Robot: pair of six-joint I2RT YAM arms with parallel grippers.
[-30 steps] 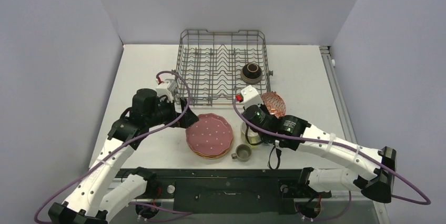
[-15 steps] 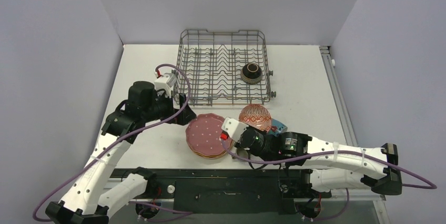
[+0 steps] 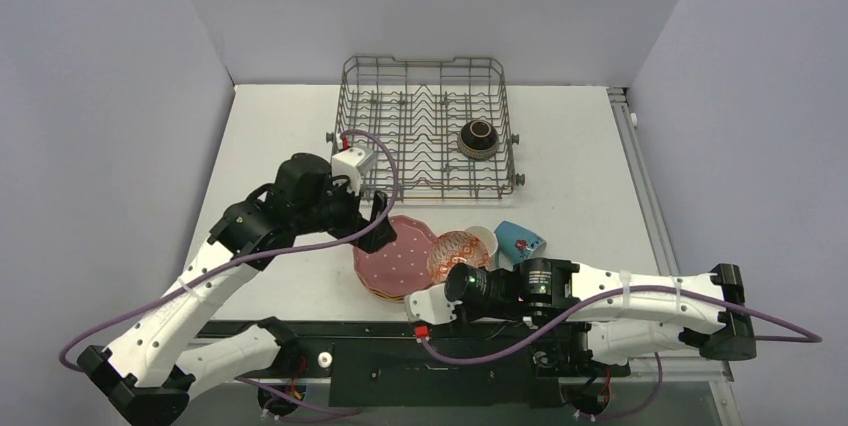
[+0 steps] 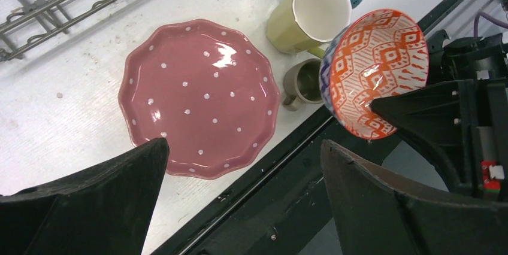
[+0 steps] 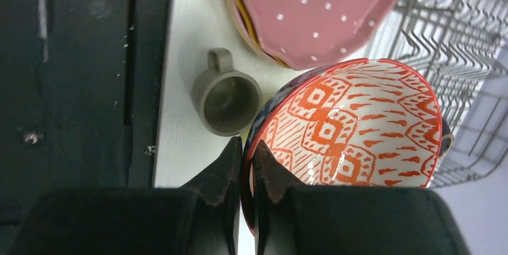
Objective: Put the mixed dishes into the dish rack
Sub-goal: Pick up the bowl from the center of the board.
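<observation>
1. Dishes first, from the top view: a brown bowl point(image 3: 478, 138) is sitting in the right side of the rack point(image 3: 425, 131), and the others are waiting on the table near its front edge. My right gripper point(image 3: 447, 272) is pinching the patterned bowl point(image 3: 452, 254), tipped on edge between the pink plate point(image 3: 395, 264) and the yellow mug point(image 3: 483, 242), with the blue mug point(image 3: 520, 241) just beyond. My left gripper point(image 3: 383, 224) is hanging over the plate's far edge, spread wide and holding nothing.

2. Left wrist: the fingers are gaping on either side of the plate with nothing between them. The bowl is hanging over the grey mug point(image 4: 304, 81), its rim close to the yellow mug's lip.

3. Right wrist: both fingers are clamped on the bowl's rim, one inside and one outside. It is a thin hold.

4. As I am judging it, I am bringing this bowl to my left gripper, to hand it over. I am planning to hold it near the table's front, so my left gripper can take it. I am also planning to turn the wrist slowly so the bowl does not pivot in the pinch, and meet my left gripper over the plate's right side.
</observation>
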